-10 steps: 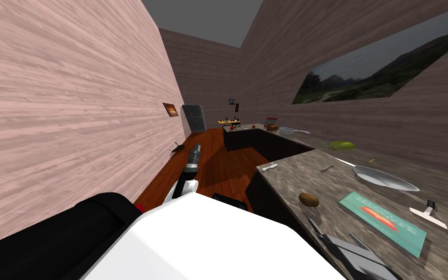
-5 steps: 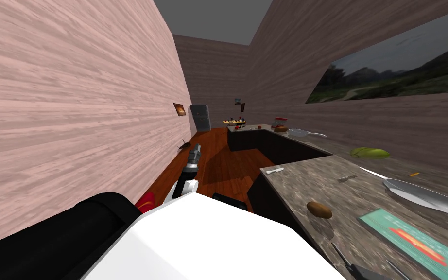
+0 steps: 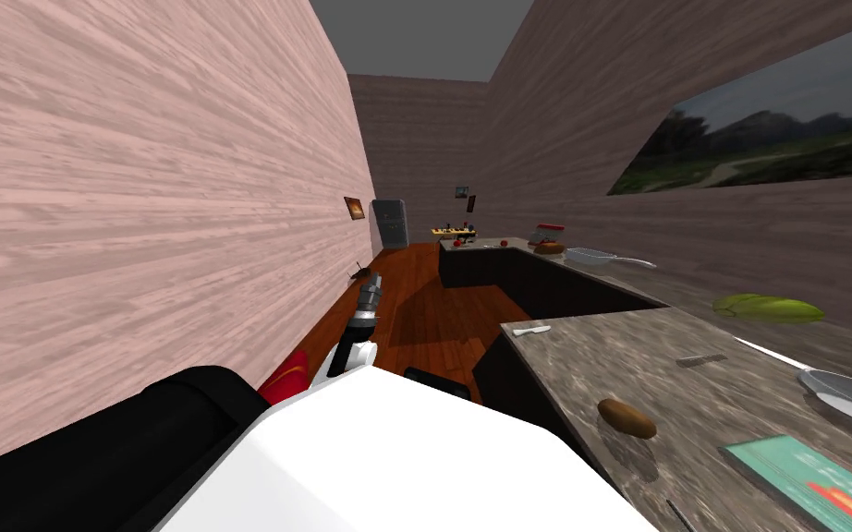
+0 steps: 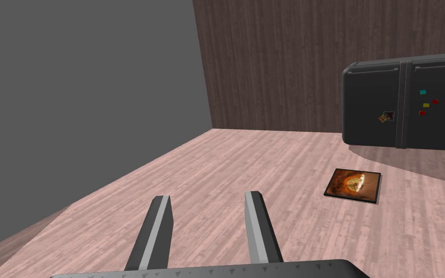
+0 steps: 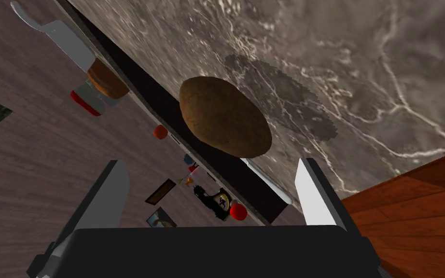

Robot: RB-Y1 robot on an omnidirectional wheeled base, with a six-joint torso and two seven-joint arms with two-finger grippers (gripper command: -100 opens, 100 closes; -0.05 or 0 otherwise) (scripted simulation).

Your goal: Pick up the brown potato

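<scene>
As my view swung left over 1 second, the potato [image 5: 224, 118] lies just ahead of the right gripper [image 5: 212, 165] (fingers spread, empty), so reaching comes next.

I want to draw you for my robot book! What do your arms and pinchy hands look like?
My left arm is built in sections: white, then black, then ribbed grey. My left gripper and right gripper are each a dark box with two thin blade fingers. The right fingers look pale grey; the left ones are dark grey with a lighter strip.
</scene>
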